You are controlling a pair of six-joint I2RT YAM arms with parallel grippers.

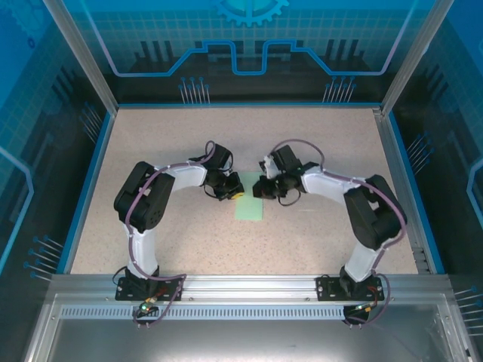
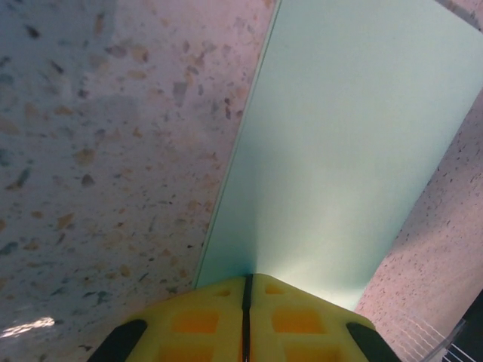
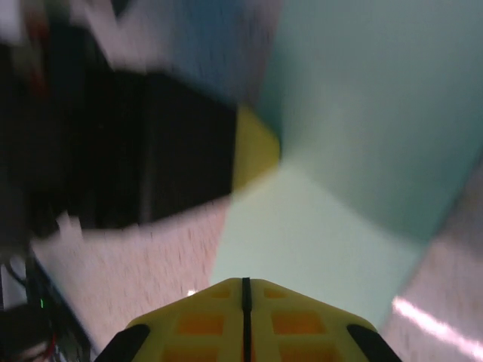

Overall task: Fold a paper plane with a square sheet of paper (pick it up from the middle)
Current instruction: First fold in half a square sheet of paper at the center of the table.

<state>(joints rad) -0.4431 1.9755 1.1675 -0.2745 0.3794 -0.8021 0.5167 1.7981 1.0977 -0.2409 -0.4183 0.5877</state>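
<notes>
Pale mint-green, the sheet of paper (image 1: 250, 206) lies folded into a narrow strip on the speckled table (image 1: 324, 143). The left end effector (image 1: 233, 191) meets its left edge and the right end effector (image 1: 264, 188) moves above the paper. Both are closed, yellow fingers pressed together with only the left tips at the paper.

Pale mint-green sheet of paper (image 1: 249, 209), apparently folded narrow, flat on the table (image 1: 317, 143)
</notes>
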